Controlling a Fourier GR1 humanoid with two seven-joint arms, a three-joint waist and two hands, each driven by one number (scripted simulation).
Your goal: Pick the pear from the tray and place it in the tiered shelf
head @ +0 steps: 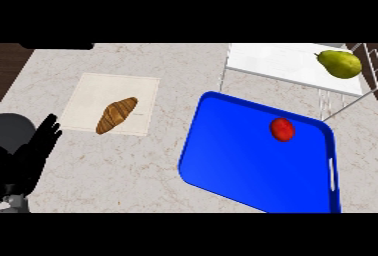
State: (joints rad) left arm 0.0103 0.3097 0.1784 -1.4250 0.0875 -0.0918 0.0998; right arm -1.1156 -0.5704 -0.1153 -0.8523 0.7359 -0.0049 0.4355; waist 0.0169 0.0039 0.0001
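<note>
Counter: pale marbled top, filling most of the head view.

Shelf: white surface on thin wire legs, at 2 o'clock from the view's centre.

Pear: yellow-green, resting on the shelf's top surface near its right end, stem end pointing toward 10 o'clock. It is off the tray.

Tray: bright blue, rounded corners, turned askew to the counter's edges, at 4 o'clock from centre. A pale slot (apparently a handle cut-out) runs along its right rim.

Tomato: small, red, on the tray toward its upper right part; possibly another red fruit, as the detail is too coarse to say.

Mat: cream rectangle at 10 o'clock, lying flat on the counter, well apart from the tray.

Croissant: brown, striped, lying diagonally on the mat.

Left hand: black, at 8 o'clock by the left edge, fingers straight and slightly spread, pointing up, holding nothing.
</note>
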